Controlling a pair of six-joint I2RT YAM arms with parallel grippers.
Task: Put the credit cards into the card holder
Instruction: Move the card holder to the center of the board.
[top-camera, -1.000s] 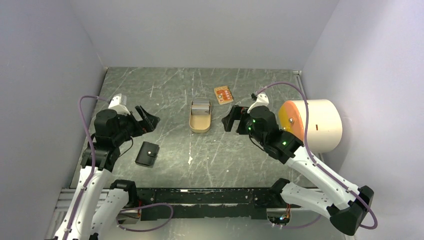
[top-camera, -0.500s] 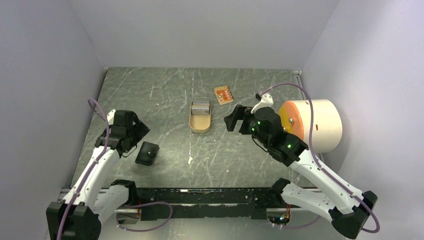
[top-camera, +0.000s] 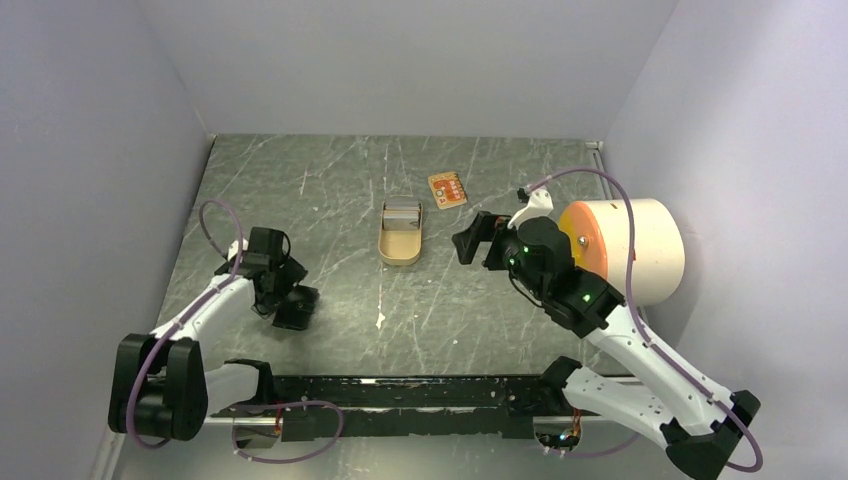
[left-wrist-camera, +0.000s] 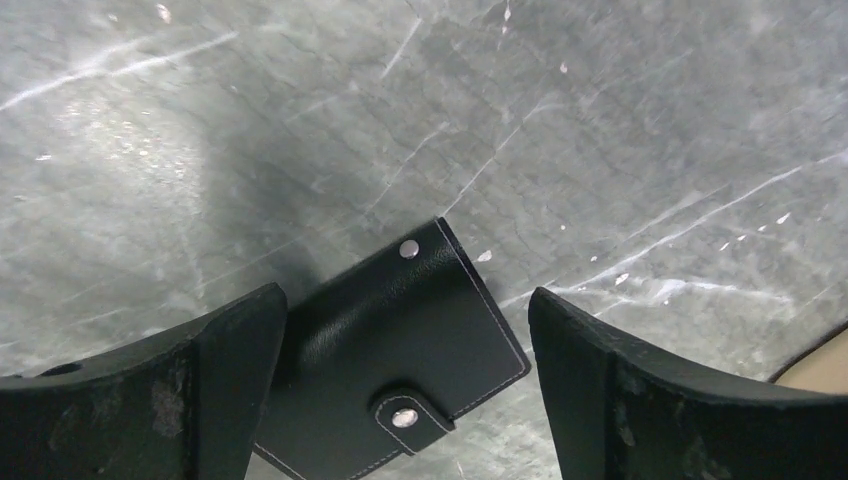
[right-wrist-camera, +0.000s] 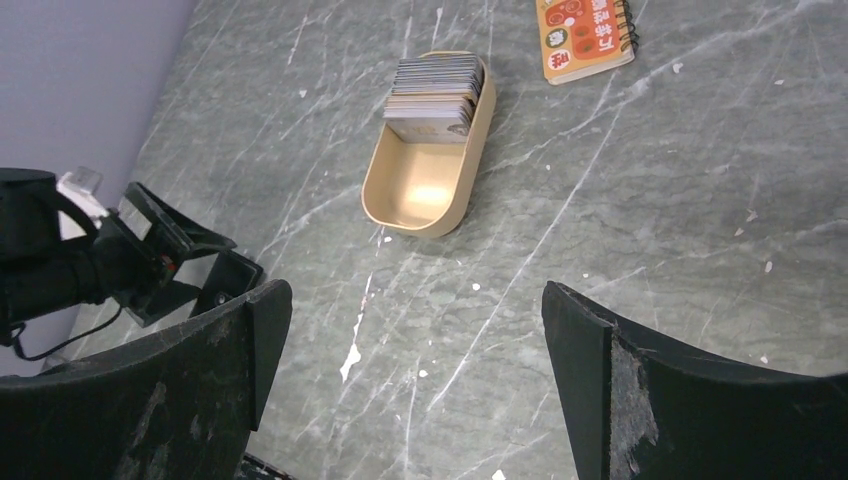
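Left gripper (top-camera: 284, 297) has swung down to lower left, jaws spread astride the shut card holder (left-wrist-camera: 400, 340), likely to grasp it (right gripper (top-camera: 468, 240) also spread, empty); cards (right-wrist-camera: 432, 88) lie untouched in the central tin (right-wrist-camera: 415, 195).

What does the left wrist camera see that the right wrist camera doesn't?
Only the left wrist view shows the black card holder up close. It is closed and flat on the table, its snap tab and silver studs plain to see, framed by the fingers of the open left pincer. Only the right wrist view shows the stack of cards at the far end of the tan tin, the orange booklet and the open right pincer. Both show the grey scratched table and the left pincer, which is far off in the right wrist view.
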